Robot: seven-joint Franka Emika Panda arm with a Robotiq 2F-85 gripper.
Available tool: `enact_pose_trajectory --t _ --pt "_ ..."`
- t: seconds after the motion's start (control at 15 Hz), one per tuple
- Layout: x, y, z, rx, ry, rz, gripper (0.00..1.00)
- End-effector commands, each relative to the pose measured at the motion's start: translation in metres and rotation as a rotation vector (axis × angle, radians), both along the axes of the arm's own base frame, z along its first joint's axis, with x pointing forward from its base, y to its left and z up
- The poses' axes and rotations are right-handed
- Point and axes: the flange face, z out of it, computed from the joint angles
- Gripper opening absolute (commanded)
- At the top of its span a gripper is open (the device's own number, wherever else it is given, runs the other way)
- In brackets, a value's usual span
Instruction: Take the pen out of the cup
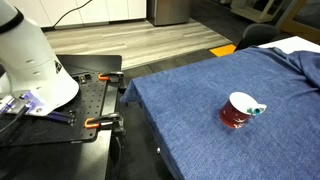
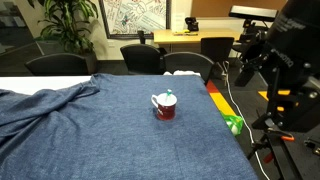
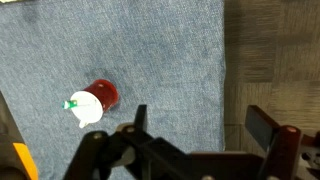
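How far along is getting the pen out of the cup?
Nothing done yet: the pen sits in the cup, its end poking over the rim. In hand: nothing; the pincer is open, empty and apart from the cup. Left: reach, grip, lift out.

Office space here: black swivel chairs (image 2: 141, 57) lined up mid-frame, a potted plant (image 2: 68, 20) at upper left, and framed artwork (image 2: 131, 14) on the back wall. Wood-plank flooring (image 1: 130, 42) runs across the top in an exterior view.
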Motion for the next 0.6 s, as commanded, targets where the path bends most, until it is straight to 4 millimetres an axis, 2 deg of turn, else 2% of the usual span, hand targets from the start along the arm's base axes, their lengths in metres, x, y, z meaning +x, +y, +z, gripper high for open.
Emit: enact_pose_trajectory --t 0.0,0.53 --pt "0.0001 0.0001 0.0004 0.000 0.001 0.000 1.00" --pt "0.0021 0.0025 -0.0001 -0.003 -0.008 0.003 1.00"
